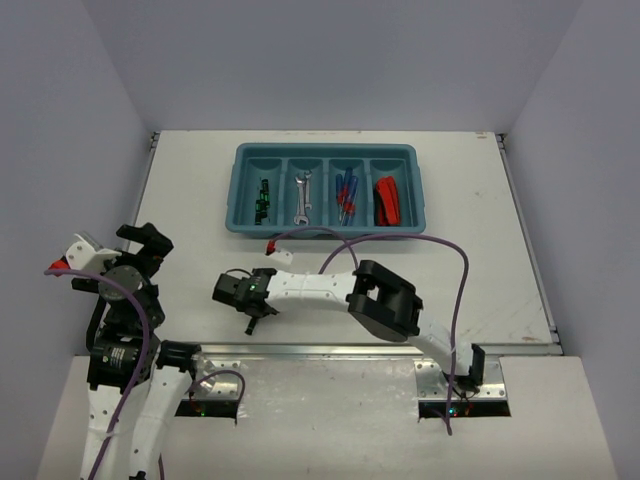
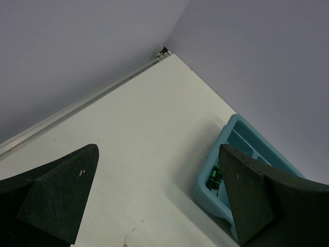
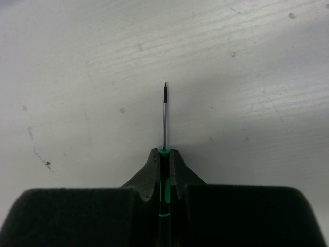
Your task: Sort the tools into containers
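Where the white table (image 1: 480, 270) runs back toward the wall, the teal tray (image 1: 325, 149) is set crosswise on its far half, so that all four compartments can be reached from the near edge. One kind of tool is kept to each compartment. From left to right these are the green-and-black precision screwdrivers (image 1: 264, 198), the silver wrenches (image 1: 303, 195), the blue-handled screwdrivers (image 1: 346, 195) and the red-and-black pliers (image 1: 387, 200). The right gripper (image 3: 163, 154) is stretched out low over the near left part of the table, well apart from the tray. Its jaws are pressed onto the handle of one more precision screwdriver (image 3: 164, 118), whose thin shaft is left sticking straight out past the fingertips, probably so that it can be laid lengthwise in the leftmost compartment. Whether the tip rests on the table cannot be told. The left gripper (image 2: 154, 200) is held back at the table's left edge, jaws spread wide with nothing between them, apparently to keep the path clear.
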Robot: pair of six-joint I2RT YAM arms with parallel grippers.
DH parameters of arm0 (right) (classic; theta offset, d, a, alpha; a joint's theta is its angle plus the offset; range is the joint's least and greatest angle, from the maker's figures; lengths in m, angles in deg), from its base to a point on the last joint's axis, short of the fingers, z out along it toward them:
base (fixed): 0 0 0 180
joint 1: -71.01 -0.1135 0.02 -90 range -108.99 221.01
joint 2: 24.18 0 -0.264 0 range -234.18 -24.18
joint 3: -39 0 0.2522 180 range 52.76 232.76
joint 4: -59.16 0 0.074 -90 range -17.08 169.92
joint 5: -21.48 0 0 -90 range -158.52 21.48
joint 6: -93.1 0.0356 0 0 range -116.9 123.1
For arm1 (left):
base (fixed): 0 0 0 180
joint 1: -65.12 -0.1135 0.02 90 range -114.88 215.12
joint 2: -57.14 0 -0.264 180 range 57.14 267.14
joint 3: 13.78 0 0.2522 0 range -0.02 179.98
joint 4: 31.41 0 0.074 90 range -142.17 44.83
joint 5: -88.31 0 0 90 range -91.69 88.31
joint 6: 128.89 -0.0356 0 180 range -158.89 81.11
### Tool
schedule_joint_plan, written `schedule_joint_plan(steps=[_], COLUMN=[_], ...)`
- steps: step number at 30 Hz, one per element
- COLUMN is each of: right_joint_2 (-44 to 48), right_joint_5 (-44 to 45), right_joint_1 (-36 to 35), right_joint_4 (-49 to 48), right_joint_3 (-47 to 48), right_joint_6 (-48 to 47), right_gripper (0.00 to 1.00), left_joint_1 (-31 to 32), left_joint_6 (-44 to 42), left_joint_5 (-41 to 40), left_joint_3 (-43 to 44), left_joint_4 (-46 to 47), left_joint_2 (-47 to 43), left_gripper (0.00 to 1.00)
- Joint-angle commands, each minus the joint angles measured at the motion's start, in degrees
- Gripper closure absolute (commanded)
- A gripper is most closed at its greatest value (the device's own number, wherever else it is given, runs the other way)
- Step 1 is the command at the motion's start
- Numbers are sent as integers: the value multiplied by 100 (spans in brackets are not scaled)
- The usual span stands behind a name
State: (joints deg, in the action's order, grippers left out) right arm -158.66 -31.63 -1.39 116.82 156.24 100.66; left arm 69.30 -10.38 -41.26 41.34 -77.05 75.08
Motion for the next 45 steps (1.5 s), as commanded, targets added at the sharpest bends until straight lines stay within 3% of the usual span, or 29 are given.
schedule_joint_plan(steps=[1, 5, 7, 11, 16, 25, 31, 36, 42, 45], right_joint_2=[497, 1167, 1764, 2675, 3191, 3494, 3814, 3710, 2486, 1975], right_joint_5=[81, -314, -842, -1407, -1505, -1379, -1197, -1641, -1685, -1586], right_joint_1=[24, 42, 42, 42, 46, 102, 279, 1213, 1830, 2021], right_joint_4=[-269, -1428, -2654, -4065, -4025, -3995, -3913, -3636, -3073, -3265], right_joint_3=[-747, -1995, -2741, -4092, -4371, -4375, -3874, -3031, -801, -34], right_joint_6=[-916, -2631, -3463, -4514, -5198, -5596, -6252, -6493, -7017, -7215], right_gripper=[100, 100, 100, 100, 100, 100, 100, 100, 100, 100], left_joint_1=[55, 56, 56, 56, 56, 56, 56, 56, 56, 56], left_joint_6=[-99, -99, -100, -146, -174, -220, -261, -389, -460, -474], left_joint_5=[12, 14, 12, 109, 178, 260, 343, 591, 804, 859], left_joint_3=[82, 77, 74, 65, 65, 47, 43, 12, -14, -14], left_joint_4=[244, 252, 254, 292, 323, 356, 374, 496, 569, 569], left_joint_2=[0, -6, 0, 25, 79, 85, 118, 105, 178, 209], left_gripper=[0, 0, 0, 0, 0, 0, 0, 0, 0, 0])
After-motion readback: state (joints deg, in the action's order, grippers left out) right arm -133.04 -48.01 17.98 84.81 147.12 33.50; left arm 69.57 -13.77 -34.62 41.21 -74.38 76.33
